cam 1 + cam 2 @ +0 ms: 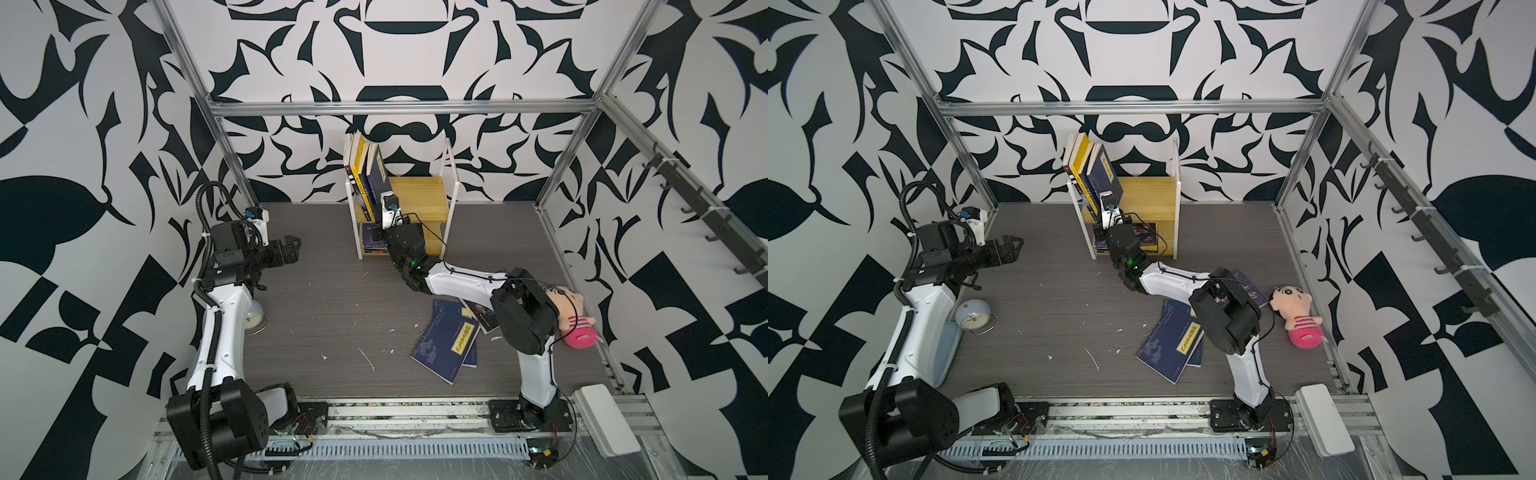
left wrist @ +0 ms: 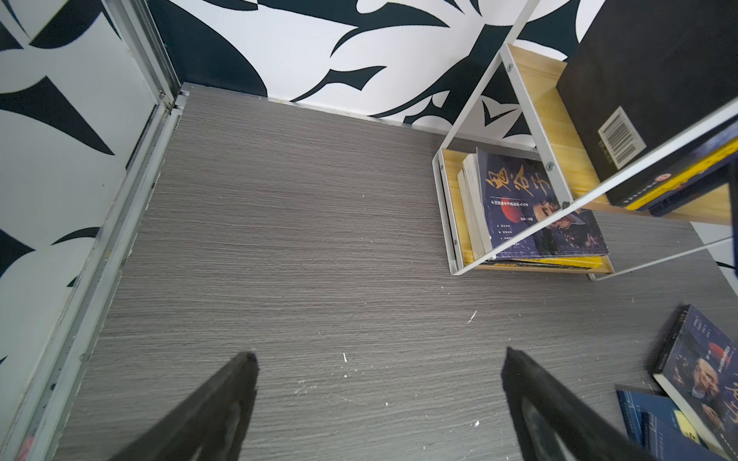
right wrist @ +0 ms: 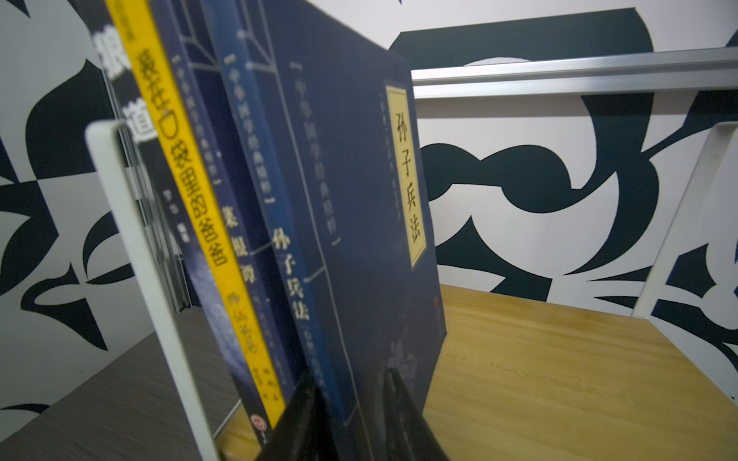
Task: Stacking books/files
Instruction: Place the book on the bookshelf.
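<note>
Several books [image 1: 365,174] [image 1: 1092,170] stand upright at the left end of the rack's [image 1: 424,195] wooden top shelf. The outermost is a navy one with a yellow title label [image 3: 359,199]. My right gripper [image 3: 349,371] [image 1: 377,226] straddles its lower spine edge, jaws slightly apart, one finger on each side. More books [image 2: 531,207] lie flat on the lower shelf. Navy books [image 1: 446,340] [image 1: 1169,345] and a purple-blue one with a face [image 2: 707,367] lie loose on the table under the right arm. My left gripper [image 2: 379,355] [image 1: 293,245] hovers open and empty at the left.
A plush doll [image 1: 571,320] lies at the right edge. An alarm clock [image 1: 972,316] and a light-blue pencil case [image 1: 948,353] sit by the left arm. A white flat box [image 1: 604,417] rests at the front right corner. Aluminium frame posts border the table.
</note>
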